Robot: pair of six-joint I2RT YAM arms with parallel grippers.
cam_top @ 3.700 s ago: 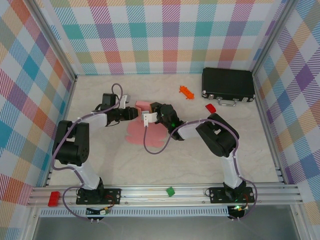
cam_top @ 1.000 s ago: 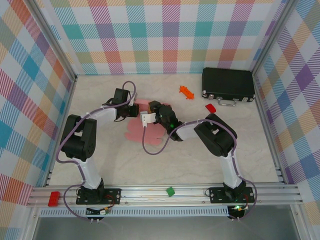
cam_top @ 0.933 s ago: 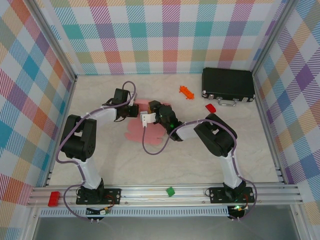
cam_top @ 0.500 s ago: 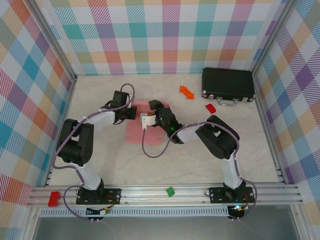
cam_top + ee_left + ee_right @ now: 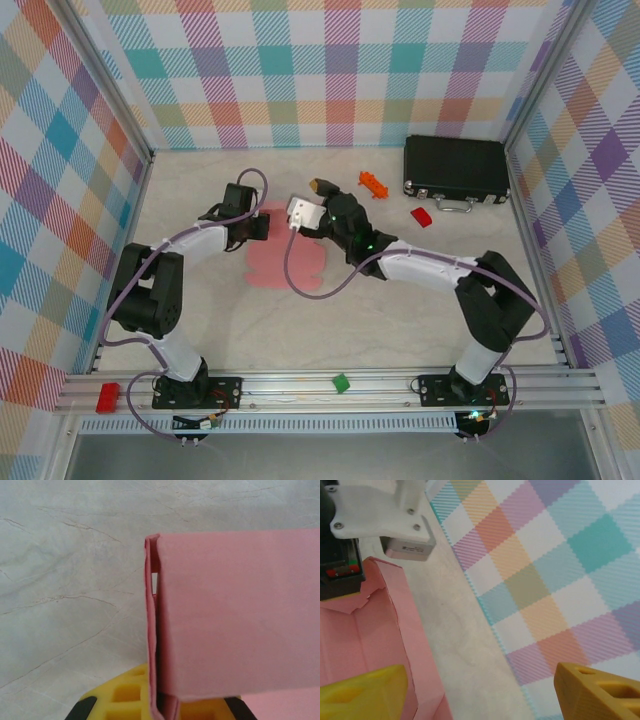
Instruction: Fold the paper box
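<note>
The pink thin-card paper box (image 5: 285,262) lies partly folded near the middle of the pale marbled table (image 5: 200,330). The left claw (image 5: 262,228) is clenched on its far-left edge, where a crisp matte panel stands doubled over a narrow slot. The yellow-fingered right claw (image 5: 316,196) is spread wide and grasps nothing; it hovers just past the sheet's far-right corner, so the card lies below it and to its near-left. With the left arm pinning, I judge the next fold falls to the right, and such thin card may buckle off its crease.
</note>
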